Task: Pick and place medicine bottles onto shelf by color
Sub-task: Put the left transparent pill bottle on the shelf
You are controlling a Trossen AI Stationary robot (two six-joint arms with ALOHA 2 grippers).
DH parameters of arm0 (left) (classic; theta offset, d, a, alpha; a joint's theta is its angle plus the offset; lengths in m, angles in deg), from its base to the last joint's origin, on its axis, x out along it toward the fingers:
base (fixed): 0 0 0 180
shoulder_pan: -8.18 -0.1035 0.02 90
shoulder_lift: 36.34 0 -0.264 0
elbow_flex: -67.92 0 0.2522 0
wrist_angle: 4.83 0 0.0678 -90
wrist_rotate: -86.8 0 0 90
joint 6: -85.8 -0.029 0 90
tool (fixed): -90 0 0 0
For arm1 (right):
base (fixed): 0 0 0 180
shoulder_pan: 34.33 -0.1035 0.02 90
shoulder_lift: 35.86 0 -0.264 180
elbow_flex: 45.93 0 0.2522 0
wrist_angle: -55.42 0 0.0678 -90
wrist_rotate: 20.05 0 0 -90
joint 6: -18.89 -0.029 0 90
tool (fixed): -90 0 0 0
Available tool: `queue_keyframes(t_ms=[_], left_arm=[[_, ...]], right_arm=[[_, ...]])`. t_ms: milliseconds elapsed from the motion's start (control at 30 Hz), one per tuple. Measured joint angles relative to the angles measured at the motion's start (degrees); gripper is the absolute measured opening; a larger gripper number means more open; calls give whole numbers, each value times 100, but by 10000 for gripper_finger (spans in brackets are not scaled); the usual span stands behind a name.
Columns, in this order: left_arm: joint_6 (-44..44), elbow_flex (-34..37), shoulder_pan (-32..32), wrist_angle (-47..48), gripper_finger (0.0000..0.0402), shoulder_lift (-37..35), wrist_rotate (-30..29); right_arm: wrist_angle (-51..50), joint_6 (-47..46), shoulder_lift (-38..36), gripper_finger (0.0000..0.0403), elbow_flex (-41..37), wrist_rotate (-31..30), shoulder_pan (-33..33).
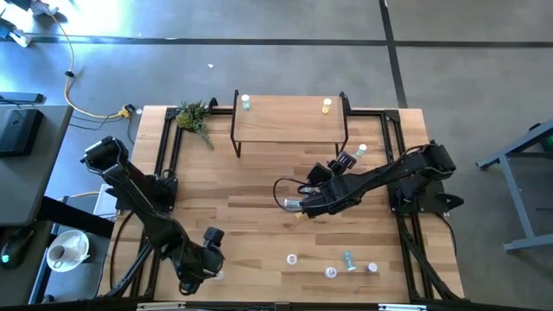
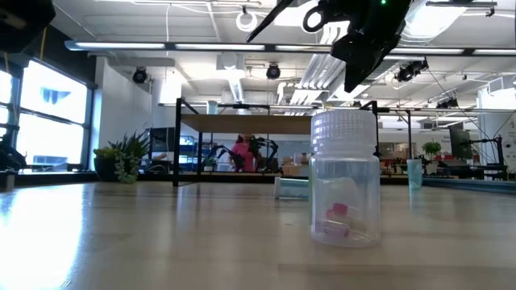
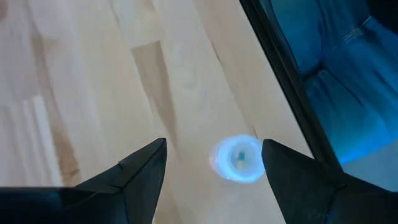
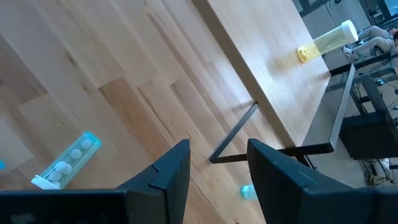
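R tool (image 1: 304, 206) hangs over the slatted light-wood table (image 1: 251, 225), just in front of the low light-wood shelf on thin black legs (image 1: 289, 121); fingers (image 4: 171, 171) part-open w/ nothing between them. A clear light-blue bottle w/ white cap (image 4: 67, 160) lies on its side beside it. On the shelf: yellow bottle (image 1: 327, 105) at the R end, greenish bottle (image 1: 245, 102) at the L end. Well in front of the shelf, near the table's front edge, several small bottles (image 1: 331, 271). L tool (image 3: 214, 171) is far from the shelf at the front-L edge, fingers wide, above a white-capped bottle (image 3: 237, 159), not gripping.
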Motion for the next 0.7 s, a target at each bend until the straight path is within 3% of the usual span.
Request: queue_keyframes(t_ms=[433,700], left_arm=[[329,0,107,-371,255,335,192],[548,0,299,-398,255,335,-148]], right_arm=[[107,4,0,151,0,11,-2],[233,-1,0,151,0,83,-18]])
